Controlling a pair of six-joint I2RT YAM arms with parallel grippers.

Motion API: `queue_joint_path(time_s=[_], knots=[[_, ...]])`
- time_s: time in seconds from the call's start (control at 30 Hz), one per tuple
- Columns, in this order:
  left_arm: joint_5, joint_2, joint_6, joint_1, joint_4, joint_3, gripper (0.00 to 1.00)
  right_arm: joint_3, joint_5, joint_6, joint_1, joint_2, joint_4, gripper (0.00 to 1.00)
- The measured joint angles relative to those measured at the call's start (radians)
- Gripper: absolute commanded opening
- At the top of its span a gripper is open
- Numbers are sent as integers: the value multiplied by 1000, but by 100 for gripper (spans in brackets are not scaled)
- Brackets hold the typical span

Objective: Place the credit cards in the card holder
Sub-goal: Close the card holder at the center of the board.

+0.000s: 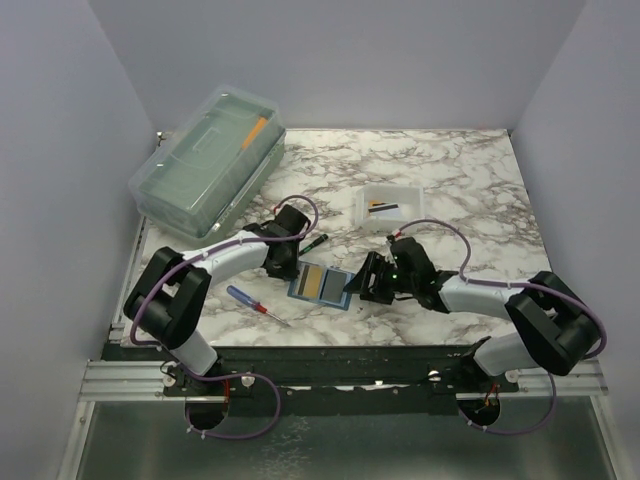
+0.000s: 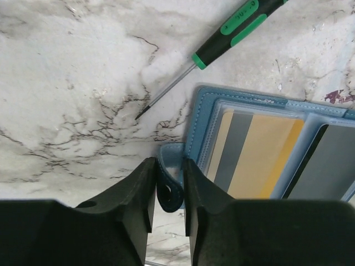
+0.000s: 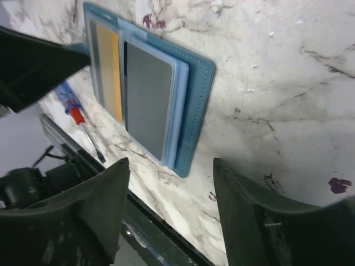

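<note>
The teal-blue card holder (image 1: 322, 285) lies open on the marble between my two grippers. Its clear slots hold a yellow-gold credit card with a grey stripe (image 2: 260, 160) and a grey card (image 3: 147, 100). My left gripper (image 2: 168, 166) is closing on the holder's snap tab (image 2: 169, 185) at its left edge. My right gripper (image 3: 171, 164) stands open just off the holder's near right corner (image 3: 183, 166), with nothing between its fingers. Another credit card (image 1: 383, 207), with a dark stripe, lies in the small white tray (image 1: 392, 196).
A big clear lidded box (image 1: 210, 160) stands at the back left. A green-handled screwdriver (image 2: 233, 25) lies just beyond the holder, and a blue-and-red screwdriver (image 1: 255, 300) lies to its front left. The table's front edge (image 3: 138, 205) is close under my right gripper.
</note>
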Motion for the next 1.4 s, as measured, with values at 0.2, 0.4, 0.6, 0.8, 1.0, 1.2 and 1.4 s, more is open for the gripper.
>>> queue_joint_path(time_s=[0.2, 0.4, 0.6, 0.8, 1.0, 1.2, 1.4], knots=[[35, 10, -21, -10, 10, -6, 28, -20, -21, 65, -97, 3, 53, 67], [51, 8, -37, -23, 26, -12, 26, 61, -15, 54, -102, 82, 40, 67], [66, -1, -60, -28, 48, -30, 20, 92, -46, 50, -107, 144, 87, 65], [134, -12, -106, -29, 105, -63, 17, -18, -152, 130, -108, 124, 225, 65], [225, -10, -163, -58, 158, -82, 14, -60, -246, 233, -107, 118, 349, 64], [304, 8, -210, -87, 195, -88, 9, -60, -268, 279, -107, -7, 348, 68], [317, 9, -233, -89, 210, -95, 5, -61, -229, 247, -106, -151, 202, 72]])
